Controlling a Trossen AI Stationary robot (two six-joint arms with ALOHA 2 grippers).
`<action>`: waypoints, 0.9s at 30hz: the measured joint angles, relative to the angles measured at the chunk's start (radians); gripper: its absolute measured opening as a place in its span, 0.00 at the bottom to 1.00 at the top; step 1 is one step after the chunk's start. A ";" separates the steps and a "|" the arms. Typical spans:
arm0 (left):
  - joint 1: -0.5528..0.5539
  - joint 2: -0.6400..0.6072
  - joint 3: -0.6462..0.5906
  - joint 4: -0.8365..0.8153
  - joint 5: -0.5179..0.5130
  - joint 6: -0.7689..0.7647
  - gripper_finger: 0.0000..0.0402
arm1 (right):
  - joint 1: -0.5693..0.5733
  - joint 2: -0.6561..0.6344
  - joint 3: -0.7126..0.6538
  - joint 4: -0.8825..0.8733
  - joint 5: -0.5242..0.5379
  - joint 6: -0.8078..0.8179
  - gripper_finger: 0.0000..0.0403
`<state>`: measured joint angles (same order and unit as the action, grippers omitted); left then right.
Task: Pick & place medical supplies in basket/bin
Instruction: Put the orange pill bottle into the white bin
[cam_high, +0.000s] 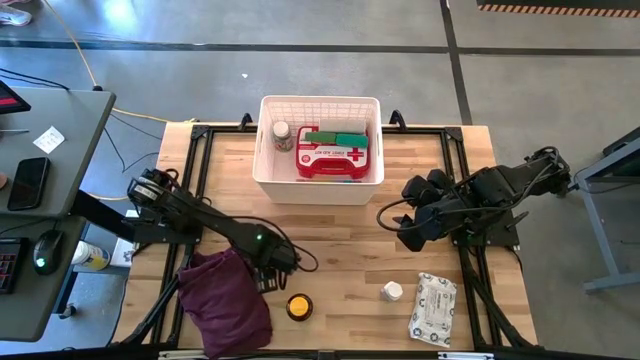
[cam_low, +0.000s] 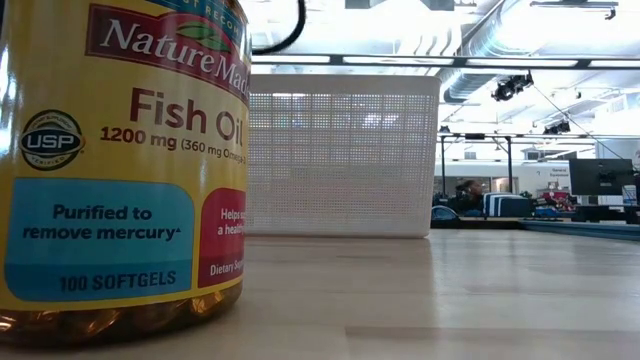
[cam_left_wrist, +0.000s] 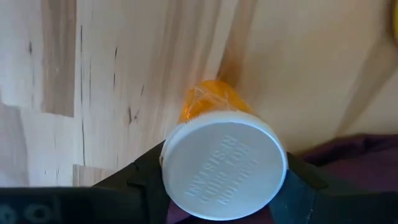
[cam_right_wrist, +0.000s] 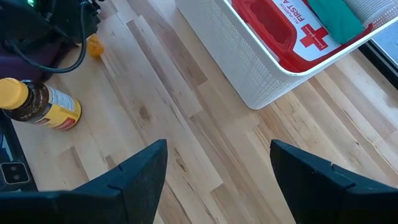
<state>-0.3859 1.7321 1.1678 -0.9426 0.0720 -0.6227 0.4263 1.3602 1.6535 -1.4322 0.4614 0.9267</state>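
A small amber bottle (cam_left_wrist: 208, 102) with a white cap stands between the fingers of my left gripper (cam_high: 268, 268), which points down over the near left of the table, beside a dark purple cloth (cam_high: 228, 300). My right gripper (cam_right_wrist: 217, 180) hangs open and empty, raised over the table's right side (cam_high: 412, 232). The white basket (cam_high: 320, 190) at the far middle holds a red first-aid case (cam_high: 332, 158), a green roll (cam_high: 338, 139) and a small bottle (cam_high: 282, 136). A fish oil bottle (cam_high: 298, 306), a small white bottle (cam_high: 391, 291) and a white wipes pack (cam_high: 433, 308) rest on the near table. My left gripper pinches the amber bottle's white cap (cam_left_wrist: 186, 155) between its two fingers (cam_left_wrist: 144, 180), one on each side of the cap's rim. The fingers come from above, pointing down. The amber body reaches down toward the table; whether its bottom rests on the wood, I cannot tell.
The purple cloth lies bunched right beside my left gripper toward the near left corner. In the low view the fish oil bottle (cam_low: 120, 160) fills the left, with the basket (cam_low: 340, 155) behind it. Bare wood lies between the basket and the near items.
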 joint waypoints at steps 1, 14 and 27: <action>0.000 0.000 0.014 -0.009 -0.001 0.009 0.59 | 0.000 0.000 0.000 0.000 0.000 0.000 0.68; 0.015 -0.001 0.286 -0.227 -0.175 0.139 0.60 | 0.000 0.000 0.000 0.000 0.000 -0.003 0.68; 0.210 -0.001 0.623 -0.320 -0.264 0.370 0.63 | 0.000 0.000 0.000 0.000 0.000 0.006 0.68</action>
<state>-0.1763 1.7309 1.7907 -1.2626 -0.1921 -0.2525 0.4263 1.3602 1.6539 -1.4322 0.4609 0.9327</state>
